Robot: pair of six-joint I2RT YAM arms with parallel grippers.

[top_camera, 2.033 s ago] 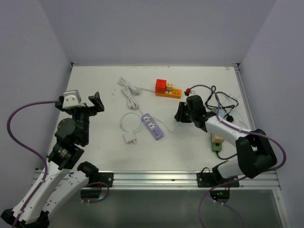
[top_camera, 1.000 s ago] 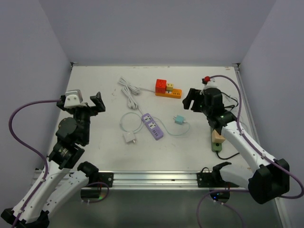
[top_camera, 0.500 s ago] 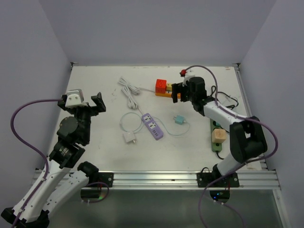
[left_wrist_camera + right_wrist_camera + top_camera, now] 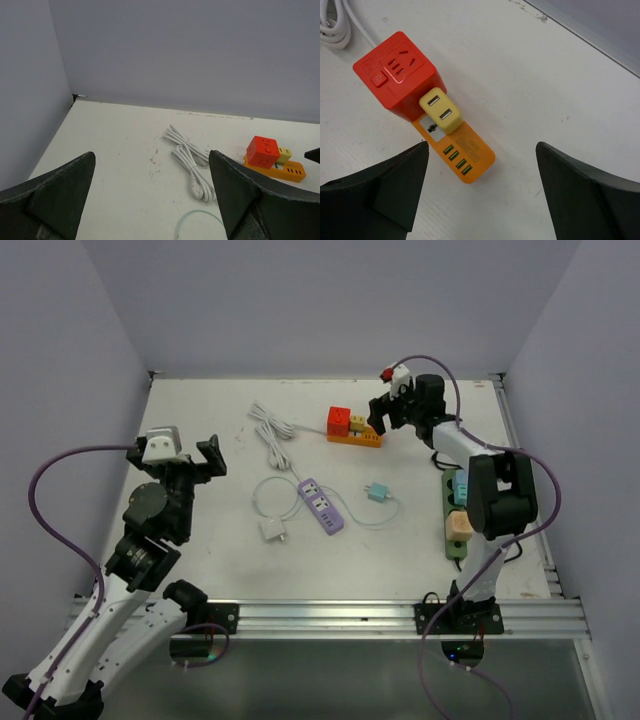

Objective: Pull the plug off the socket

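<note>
An orange socket strip [image 4: 362,437] lies at the back of the table with a red cube [image 4: 339,421] and a yellow plug [image 4: 356,424] seated in it. In the right wrist view the yellow plug [image 4: 441,110] stands in the orange strip [image 4: 470,152] beside the red cube [image 4: 397,70]. My right gripper [image 4: 380,417] hovers open just over the strip's right end, holding nothing [image 4: 482,190]. A teal plug [image 4: 376,492] lies loose on the table, right of a purple strip [image 4: 321,505]. My left gripper [image 4: 172,462] is open and empty at the far left [image 4: 152,200].
A coiled white cable [image 4: 272,432] lies left of the orange strip. A white adapter [image 4: 272,530] sits near the purple strip. A green strip [image 4: 455,540] with a tan plug [image 4: 459,526] and black cables [image 4: 480,455] lie along the right side. Walls enclose three sides.
My right arm has swung from the middle right to the back, over the orange strip, and its jaws have widened. The teal plug, in my right gripper before, now lies loose on the table. The left arm has hardly moved.
</note>
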